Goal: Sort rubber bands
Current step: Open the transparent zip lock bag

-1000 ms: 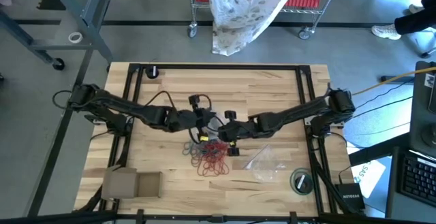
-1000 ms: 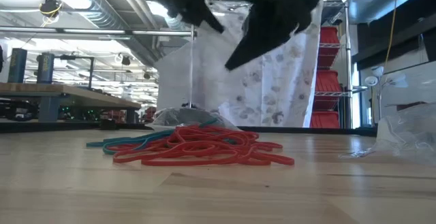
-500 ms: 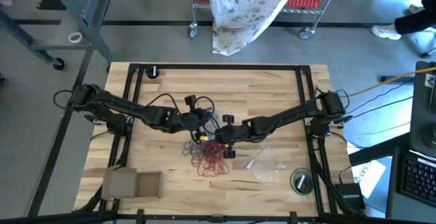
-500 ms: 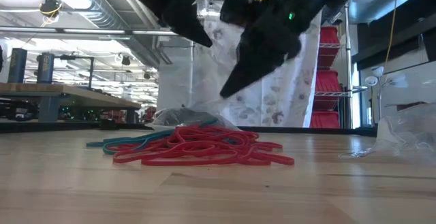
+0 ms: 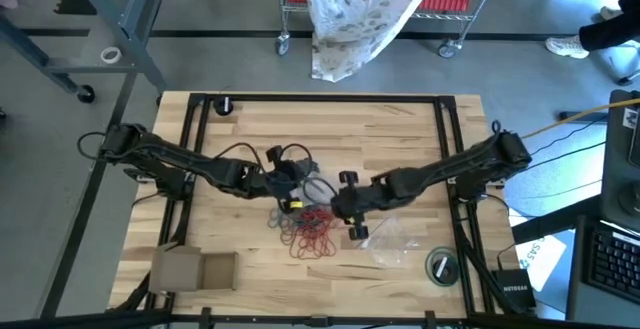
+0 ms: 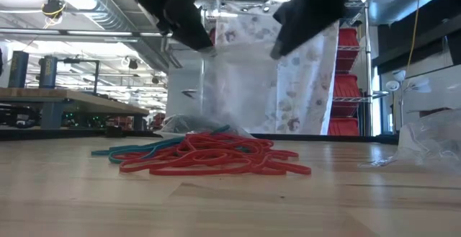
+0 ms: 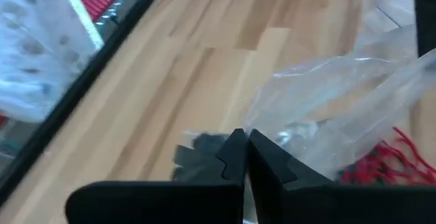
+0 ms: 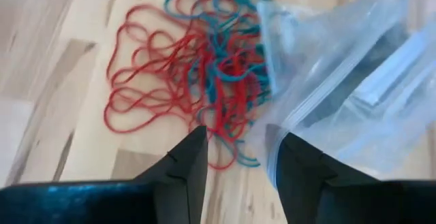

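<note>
We read NETGEAR on a black box. The rubber bands (image 5: 311, 231) lie in a tangled red and teal heap mid-counter (image 5: 400, 139), spreading wider than deep in the low view. Our right gripper (image 8: 235, 157) hovers above, fingers apart; the left gripper (image 7: 245, 157), fingers together, pinches a clear bag (image 7: 354, 108).

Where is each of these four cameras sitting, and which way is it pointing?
High view: above the table, looking straight down; both arms show, left tool, right tool.
Low view: at table-top height, looking level across the rubber bands into the room; both arms hang in from above.
Left wrist view: on the left arm, looking past its shut fingers at a clear bag.
Right wrist view: on the right arm, looking down between its open fingers.
Both wrist views share the red bands and a clear bag.
</note>
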